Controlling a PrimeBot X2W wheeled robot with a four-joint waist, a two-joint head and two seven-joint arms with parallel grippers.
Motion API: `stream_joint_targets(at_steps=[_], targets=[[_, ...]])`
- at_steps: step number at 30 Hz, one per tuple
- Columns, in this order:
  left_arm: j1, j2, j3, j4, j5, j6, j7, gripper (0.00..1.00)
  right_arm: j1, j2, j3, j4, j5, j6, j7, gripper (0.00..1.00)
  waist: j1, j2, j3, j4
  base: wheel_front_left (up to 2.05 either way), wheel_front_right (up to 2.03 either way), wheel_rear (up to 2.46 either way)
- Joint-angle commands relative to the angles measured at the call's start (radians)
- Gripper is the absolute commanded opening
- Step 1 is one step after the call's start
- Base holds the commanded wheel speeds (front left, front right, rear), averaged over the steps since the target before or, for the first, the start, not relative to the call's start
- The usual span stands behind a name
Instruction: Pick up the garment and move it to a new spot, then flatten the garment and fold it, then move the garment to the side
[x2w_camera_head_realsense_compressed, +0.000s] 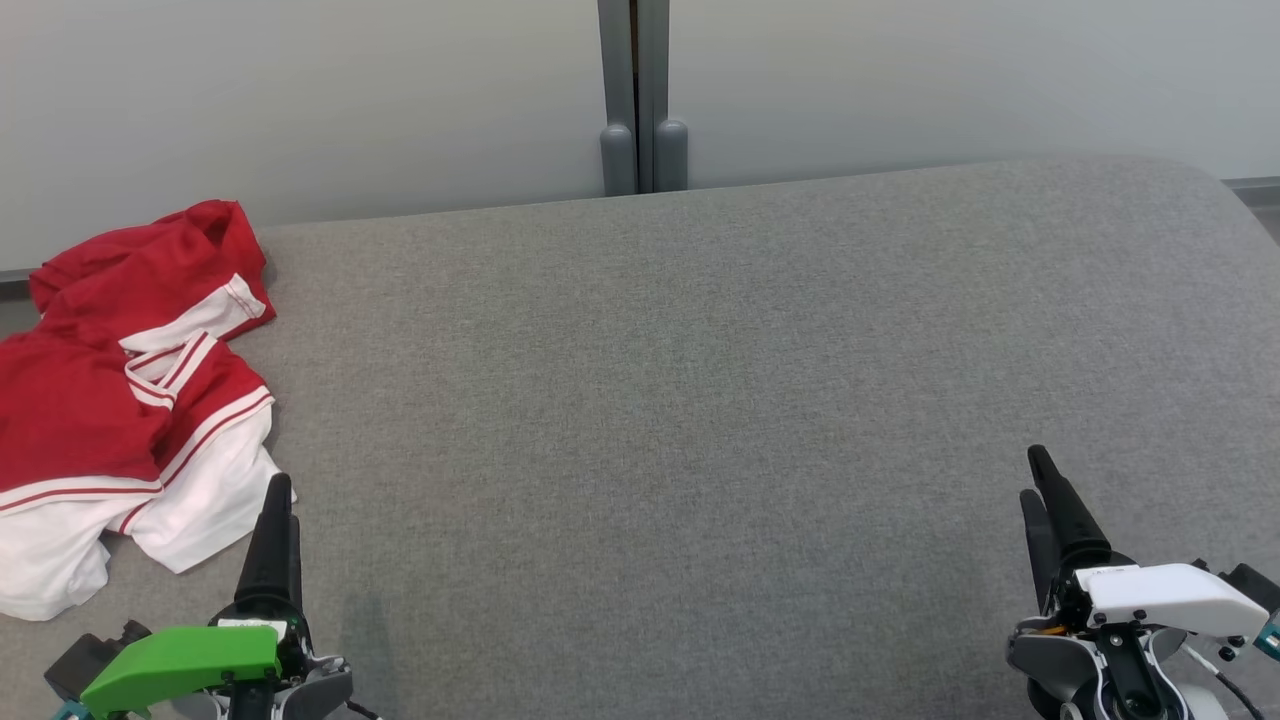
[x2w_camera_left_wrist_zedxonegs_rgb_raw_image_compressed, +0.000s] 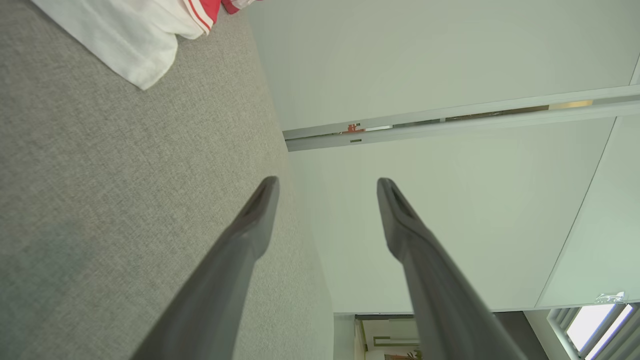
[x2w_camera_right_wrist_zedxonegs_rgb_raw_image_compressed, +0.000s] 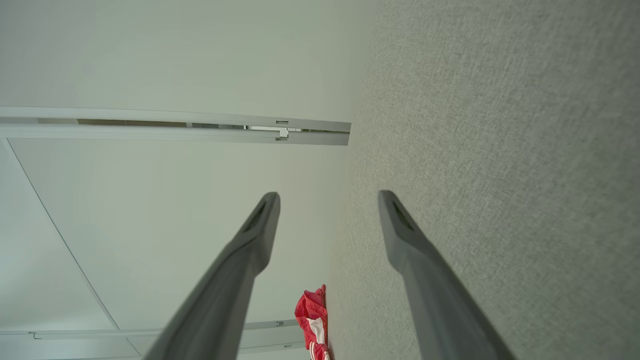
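Observation:
A red and white garment (x2w_camera_head_realsense_compressed: 120, 400) lies crumpled at the far left of the grey fabric surface (x2w_camera_head_realsense_compressed: 700, 400). My left gripper (x2w_camera_head_realsense_compressed: 278, 490) rests at the lower left, just right of the garment's white hem, apart from it. In the left wrist view its fingers (x2w_camera_left_wrist_zedxonegs_rgb_raw_image_compressed: 327, 182) stand open and empty, with the garment's white edge (x2w_camera_left_wrist_zedxonegs_rgb_raw_image_compressed: 135, 45) at the top left. My right gripper (x2w_camera_head_realsense_compressed: 1035, 470) sits at the lower right, far from the cloth. The right wrist view shows it (x2w_camera_right_wrist_zedxonegs_rgb_raw_image_compressed: 327, 195) open and empty too, the garment (x2w_camera_right_wrist_zedxonegs_rgb_raw_image_compressed: 312, 320) small in the distance.
A pale wall (x2w_camera_head_realsense_compressed: 300, 90) runs behind the surface, with a grey vertical post (x2w_camera_head_realsense_compressed: 640, 100) at its middle. The surface's back edge curves down at the far right (x2w_camera_head_realsense_compressed: 1210, 180). Bare grey fabric spans the width between the two grippers.

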Motion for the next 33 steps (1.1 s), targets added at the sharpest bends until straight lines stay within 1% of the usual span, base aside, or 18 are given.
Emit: stream_joint_targets(at_steps=[1, 4, 10, 24, 33], targets=[[-0.009, 0.005, 0.001, -0.027, 0.037, 0.000, -0.013, 1.00, -0.012, -0.006, 0.001, -0.028, -0.038, 0.000, -0.012, 1.00, 0.0000, 0.0000, 0.001, 0.000, 0.00, 0.00, 0.00], [-0.010, 0.005, 0.000, -0.043, 0.088, 0.004, -0.024, 1.00, -0.011, -0.006, 0.001, -0.044, -0.091, 0.000, -0.025, 1.00, 0.0000, 0.0000, 0.002, 0.000, 0.00, 0.00, 0.00], [-0.012, 0.006, -0.018, -0.082, 0.205, 0.025, -0.048, 1.00, -0.008, -0.007, 0.010, -0.082, -0.225, 0.000, -0.048, 1.00, 0.0000, 0.0000, 0.004, 0.001, 0.00, 0.00, 0.00], [0.002, 0.008, -0.070, -0.146, 0.508, 0.071, -0.099, 1.00, 0.008, -0.009, 0.059, -0.143, -0.570, 0.000, -0.100, 1.00, 0.0000, 0.0000, 0.010, 0.002, 0.00, 0.00, 0.00], [0.020, 0.009, -0.091, -0.159, 0.681, 0.089, -0.128, 1.00, 0.016, -0.010, 0.084, -0.150, -0.716, 0.000, -0.128, 1.00, 0.0000, 0.0000, 0.011, 0.002, 0.00, 0.00, 0.00]])
